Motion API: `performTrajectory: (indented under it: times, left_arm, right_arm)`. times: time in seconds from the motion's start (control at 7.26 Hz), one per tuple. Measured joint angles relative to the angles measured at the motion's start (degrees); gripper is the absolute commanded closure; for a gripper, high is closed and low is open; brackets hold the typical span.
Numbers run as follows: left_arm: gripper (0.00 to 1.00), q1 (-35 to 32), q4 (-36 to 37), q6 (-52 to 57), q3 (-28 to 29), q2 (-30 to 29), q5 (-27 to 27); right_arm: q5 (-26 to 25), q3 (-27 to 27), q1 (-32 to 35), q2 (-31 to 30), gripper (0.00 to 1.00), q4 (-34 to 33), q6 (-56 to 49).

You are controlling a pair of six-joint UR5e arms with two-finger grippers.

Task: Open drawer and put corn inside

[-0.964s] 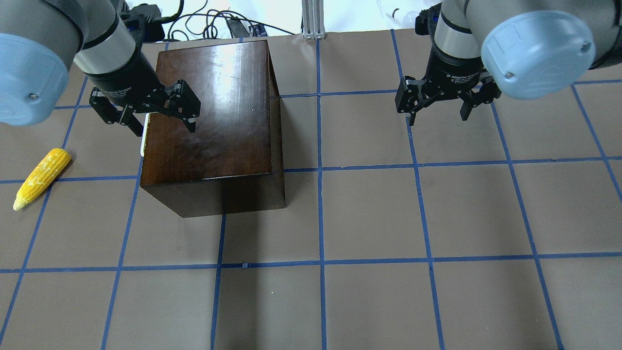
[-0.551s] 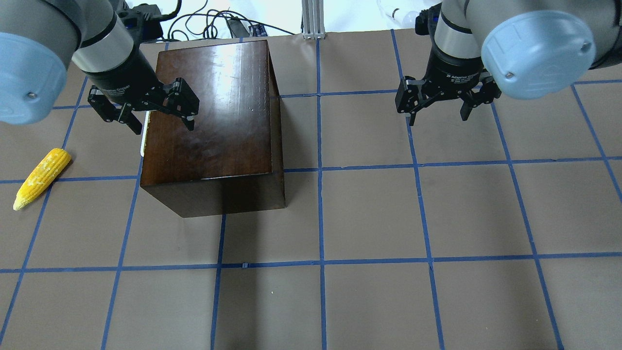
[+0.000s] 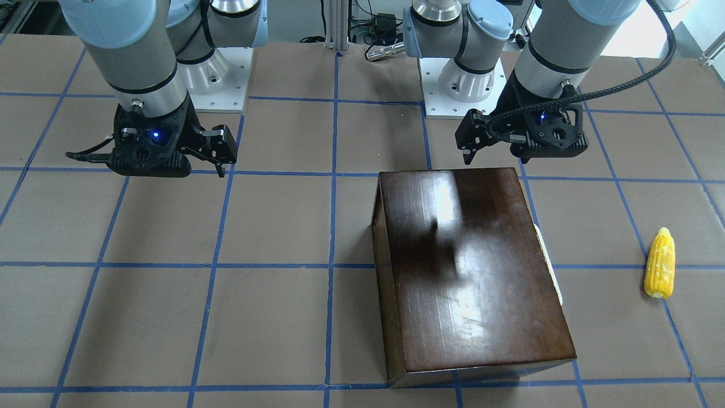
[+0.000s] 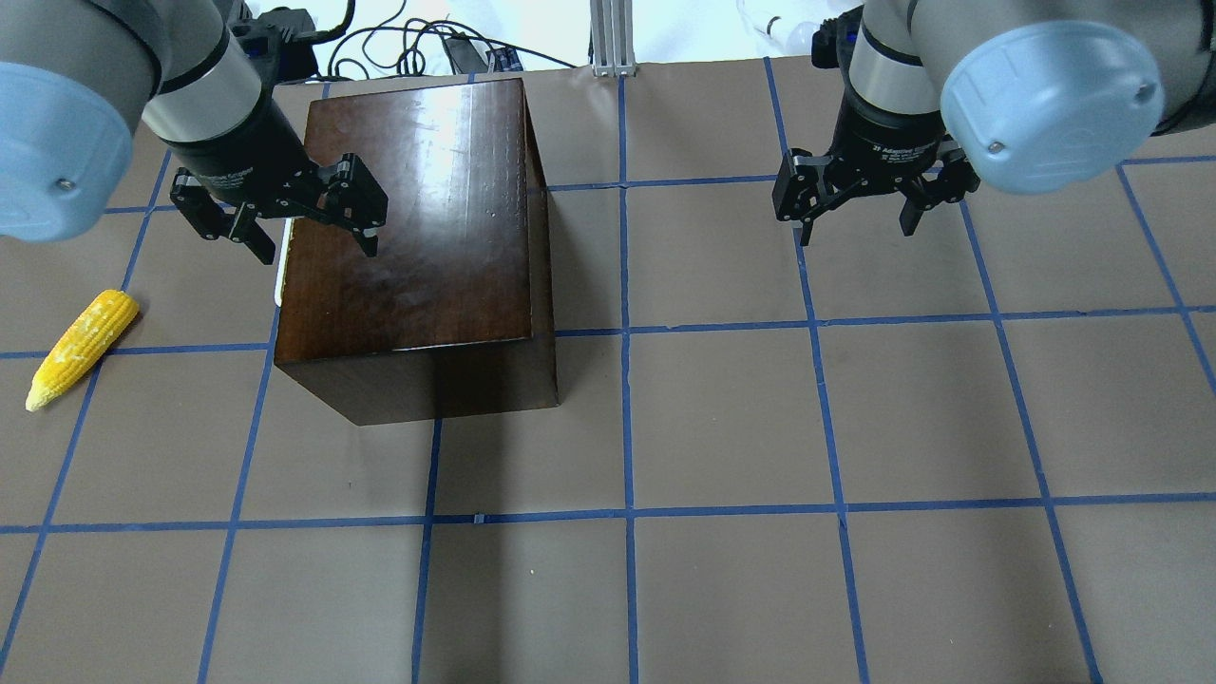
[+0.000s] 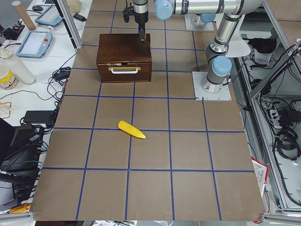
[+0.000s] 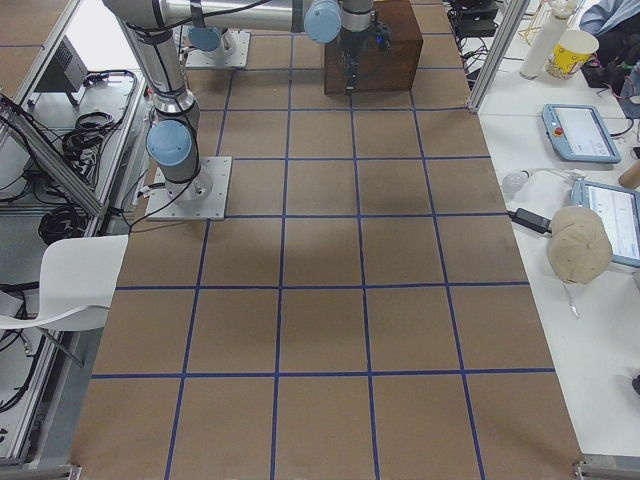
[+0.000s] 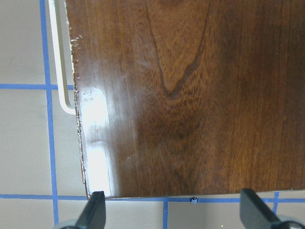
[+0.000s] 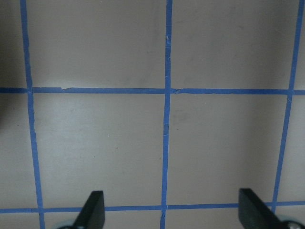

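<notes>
The glossy dark brown box [image 4: 418, 218] stands at the far left of the table. Its drawer [image 5: 124, 69] is shut, and the front with a pale handle [image 4: 278, 285] faces the table's left end. The yellow corn [image 4: 83, 349] lies on the table left of the box, apart from it, and also shows in the front-facing view [image 3: 660, 271]. My left gripper [image 4: 315, 249] is open and empty, hovering over the box's top near the handle-side edge [image 7: 78, 143]. My right gripper [image 4: 855, 233] is open and empty above bare table at the far right.
The table is brown paper with a blue tape grid [image 4: 627, 328]. Cables [image 4: 408, 47] and a metal post [image 4: 613, 38] lie past the far edge. Both arm bases [image 3: 459, 85] stand behind the box in the front-facing view.
My left gripper has stayed in place over the box top, still open. The right arm, box and corn have not moved.
</notes>
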Motion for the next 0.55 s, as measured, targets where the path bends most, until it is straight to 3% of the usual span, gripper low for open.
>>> performTrajectory:
  times: [0.55]
  left_arm:
    - [0.00, 0.4, 0.6, 0.3, 0.6, -0.2, 0.0]
  right_arm:
    - [0.0, 0.0, 0.0, 0.0, 0.00, 0.0, 0.0]
